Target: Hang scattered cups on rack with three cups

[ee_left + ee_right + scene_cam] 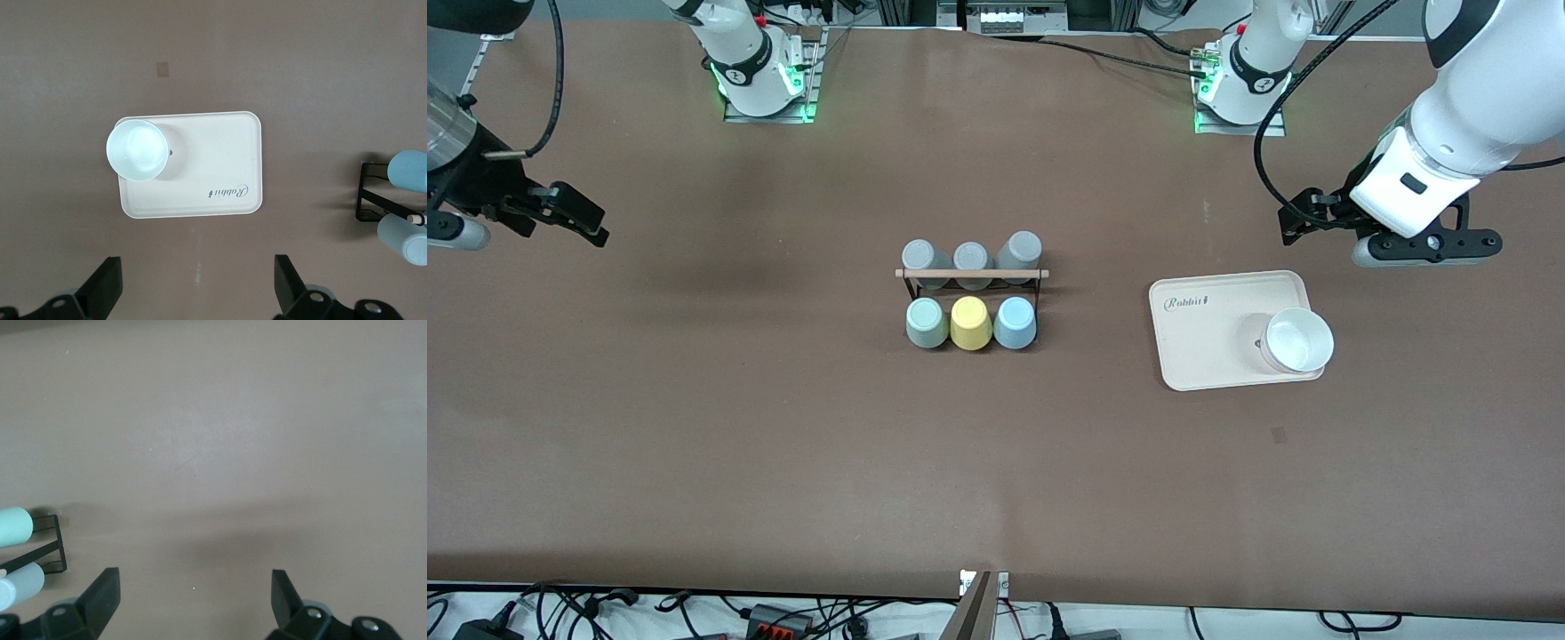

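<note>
Rack (971,274) sits mid-table, all six pegs filled: three grey cups (971,256) in the row toward the base edge, then sage-green cup (927,322), yellow cup (970,323) and light blue cup (1015,322) in the row toward the camera edge, all upside down. Left gripper (198,293) hangs over bare table just off the beige tray (1209,347), fingers wide apart, holding nothing; a white bowl (1299,340) sits on that tray. Right gripper (195,603) waits near the right arm's end, also spread wide and empty.
</note>
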{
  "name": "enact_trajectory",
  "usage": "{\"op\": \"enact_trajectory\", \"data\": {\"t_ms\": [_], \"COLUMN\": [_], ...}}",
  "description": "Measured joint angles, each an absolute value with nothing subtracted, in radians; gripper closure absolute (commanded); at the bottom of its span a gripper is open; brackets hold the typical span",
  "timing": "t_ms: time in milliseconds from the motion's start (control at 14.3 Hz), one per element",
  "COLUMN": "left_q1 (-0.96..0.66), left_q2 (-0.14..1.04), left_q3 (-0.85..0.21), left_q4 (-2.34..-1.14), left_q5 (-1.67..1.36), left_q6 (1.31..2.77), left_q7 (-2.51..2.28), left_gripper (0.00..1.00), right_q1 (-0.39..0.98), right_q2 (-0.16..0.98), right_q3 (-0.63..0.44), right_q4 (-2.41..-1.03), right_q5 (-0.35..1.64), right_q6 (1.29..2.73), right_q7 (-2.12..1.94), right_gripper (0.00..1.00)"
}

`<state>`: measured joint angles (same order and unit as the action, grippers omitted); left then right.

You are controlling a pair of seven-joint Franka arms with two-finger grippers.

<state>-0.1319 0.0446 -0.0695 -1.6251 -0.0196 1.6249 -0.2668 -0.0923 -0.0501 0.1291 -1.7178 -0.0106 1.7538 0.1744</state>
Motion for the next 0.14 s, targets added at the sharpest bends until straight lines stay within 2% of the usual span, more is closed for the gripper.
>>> {"op": "enact_trajectory", "data": {"t_ms": [140], "left_q1": [-0.132], "left_q2": [0.045], "left_q3": [-0.069], "left_q4": [-1.625], "left_q5": [-0.020], "left_q6": [1.625], "left_q7": [-0.267], "left_gripper": [0.00], "right_q1": [-0.097], "right_q2": [-0.051], "right_q3": [0.129], "right_q4": [-1.717], "right_q5": [-0.011], "right_q6": [1.754], "right_q7": [0.173], "right_gripper": [0.00]}}
